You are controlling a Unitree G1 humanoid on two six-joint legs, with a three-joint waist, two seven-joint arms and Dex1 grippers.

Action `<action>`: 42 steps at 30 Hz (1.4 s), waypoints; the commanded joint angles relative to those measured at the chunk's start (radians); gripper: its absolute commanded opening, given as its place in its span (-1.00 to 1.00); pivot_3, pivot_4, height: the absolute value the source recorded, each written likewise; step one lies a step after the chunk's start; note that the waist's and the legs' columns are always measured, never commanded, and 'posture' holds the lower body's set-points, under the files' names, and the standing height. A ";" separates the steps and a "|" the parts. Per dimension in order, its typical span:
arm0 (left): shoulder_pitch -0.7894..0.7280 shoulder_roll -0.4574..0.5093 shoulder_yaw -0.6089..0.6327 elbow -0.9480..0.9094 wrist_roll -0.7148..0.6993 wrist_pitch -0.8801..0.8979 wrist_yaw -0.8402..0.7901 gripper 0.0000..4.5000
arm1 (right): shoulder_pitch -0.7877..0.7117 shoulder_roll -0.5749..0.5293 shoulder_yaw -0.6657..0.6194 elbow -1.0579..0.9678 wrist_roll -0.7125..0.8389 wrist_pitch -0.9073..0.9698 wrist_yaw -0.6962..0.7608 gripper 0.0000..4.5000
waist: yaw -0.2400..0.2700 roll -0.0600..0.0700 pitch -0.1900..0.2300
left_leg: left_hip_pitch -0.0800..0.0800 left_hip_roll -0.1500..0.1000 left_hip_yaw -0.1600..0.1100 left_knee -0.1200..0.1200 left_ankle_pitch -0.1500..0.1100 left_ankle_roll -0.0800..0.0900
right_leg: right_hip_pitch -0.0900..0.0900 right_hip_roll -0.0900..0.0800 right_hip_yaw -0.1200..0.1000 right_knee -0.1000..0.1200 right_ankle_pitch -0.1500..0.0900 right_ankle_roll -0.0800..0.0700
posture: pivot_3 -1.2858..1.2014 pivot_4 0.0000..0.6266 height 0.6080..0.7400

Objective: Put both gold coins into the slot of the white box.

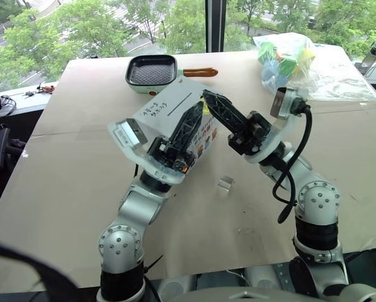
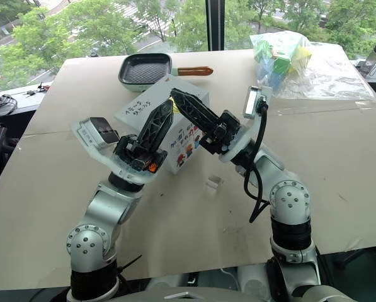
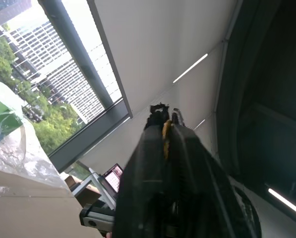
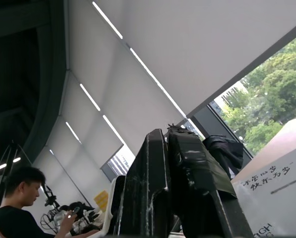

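Both arms are raised over the middle of the desk (image 1: 68,176), bent at the elbow, forearms slanting inward so the two hands meet tip to tip above the white box (image 1: 169,113). The left hand (image 1: 197,108) points up and to the right; its fingers are pressed together on one gold coin (image 3: 164,136) — a thin yellow edge shows between the black tips in the left wrist view. The right hand (image 1: 208,97) points up and to the left, its fingers closed with nothing seen between them, the tips just beside the left hand's.

One white box lies on the desk under the hands, black writing and one dark slot (image 1: 182,105) on its top face, cartoon pictures along its near side. I can count only one coin. Behind the box sits one green pan (image 1: 151,72) with an orange handle. One small clear block (image 1: 225,184) lies nearer, to the right of the box. One plastic bag (image 1: 287,60) of coloured things sits at the far right.
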 commanded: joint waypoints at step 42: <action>-0.428 0.877 0.117 0.325 0.321 0.410 -0.139 -1.00 | -0.106 -0.576 0.048 0.071 -0.635 -0.206 0.547 0.53 | 0.003 -0.001 0.005 | -0.005 0.001 -0.001 -0.004 -0.001 0.000 | -0.004 -0.001 -0.002 -0.005 -0.001 0.002 | 0.03 -0.52 0.71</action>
